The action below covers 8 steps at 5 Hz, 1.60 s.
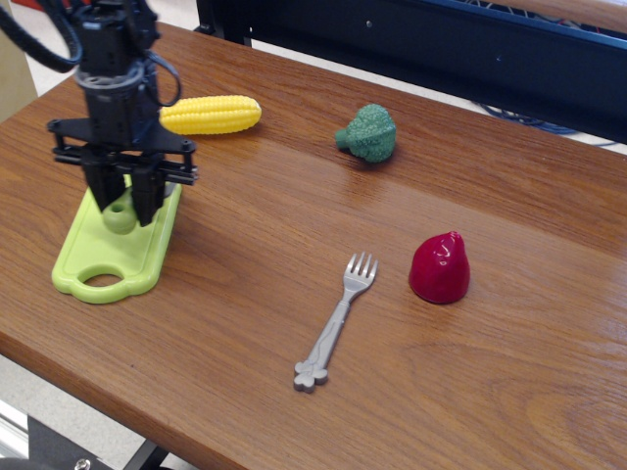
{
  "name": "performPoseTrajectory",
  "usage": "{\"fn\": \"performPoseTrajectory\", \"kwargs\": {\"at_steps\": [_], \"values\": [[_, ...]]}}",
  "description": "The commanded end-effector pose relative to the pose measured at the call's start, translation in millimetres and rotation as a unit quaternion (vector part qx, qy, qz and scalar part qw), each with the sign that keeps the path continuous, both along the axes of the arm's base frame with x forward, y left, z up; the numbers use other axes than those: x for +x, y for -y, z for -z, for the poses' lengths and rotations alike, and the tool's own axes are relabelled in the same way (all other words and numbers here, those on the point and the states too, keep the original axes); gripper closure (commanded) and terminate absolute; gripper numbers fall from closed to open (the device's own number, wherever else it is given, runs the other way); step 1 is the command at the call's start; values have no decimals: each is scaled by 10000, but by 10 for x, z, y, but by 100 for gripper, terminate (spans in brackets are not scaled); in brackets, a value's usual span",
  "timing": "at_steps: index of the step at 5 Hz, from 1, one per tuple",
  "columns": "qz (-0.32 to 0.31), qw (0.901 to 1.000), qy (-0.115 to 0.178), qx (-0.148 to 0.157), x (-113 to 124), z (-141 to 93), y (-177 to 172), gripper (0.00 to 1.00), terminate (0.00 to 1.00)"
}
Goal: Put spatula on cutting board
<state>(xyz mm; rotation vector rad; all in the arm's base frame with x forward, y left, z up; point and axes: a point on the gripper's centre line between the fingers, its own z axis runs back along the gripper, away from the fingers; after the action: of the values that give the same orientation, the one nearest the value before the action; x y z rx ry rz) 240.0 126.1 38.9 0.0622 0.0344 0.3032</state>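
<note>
1. Right now the gripper (124, 206) sits over the upper half of the cutting board (98, 262), fingers closed around the spatula (120, 215); only the green handle end shows between them, the grey blade is mostly hidden behind the fingers, with a bit showing to their right
2. Spatula looks just above or barely touching the board, can't tell which from this one view
3. Risk: if it's let go while the handle hangs low and the blade is up, the spatula could tip over and roll or slide off the near or right edge, since the board has no visible raised rim
4. Risk: pressing down too far could jam the handle into the plastic and shove the board across the table (294, 255), which looks smooth
5. Risk: the spatula could stick to a finger as the jaws part and get dragged off the board when the arm lifts
6. Risk: the wide crossbar on the gripper is near the corn (211, 115), a sideways exit could knock it
7. Surface: glossy brown wood-grain table, front edge visible, pale floor below
8. Other stuff well apart from the board: broccoli (368, 133), red strawberry-like toy (439, 266), grey fork (336, 322)
9. Room: dark blue frame or rail along the back, something red in the top-left corner, black cable running up from the arm
</note>
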Motion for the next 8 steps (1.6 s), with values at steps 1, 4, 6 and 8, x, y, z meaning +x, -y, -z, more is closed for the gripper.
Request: {"fn": "performPoseTrajectory", "kwargs": {"at_steps": [1,4,6,8], "values": [[-173,9993,310,89,14,90,-78,100,0],[-254,9987,401,210,14,81,-52,0,0],[-487,9951,857,-88,73,-401,106,0,0],[-319,9936,1052,-258,100,-647,209,0,0]]}}
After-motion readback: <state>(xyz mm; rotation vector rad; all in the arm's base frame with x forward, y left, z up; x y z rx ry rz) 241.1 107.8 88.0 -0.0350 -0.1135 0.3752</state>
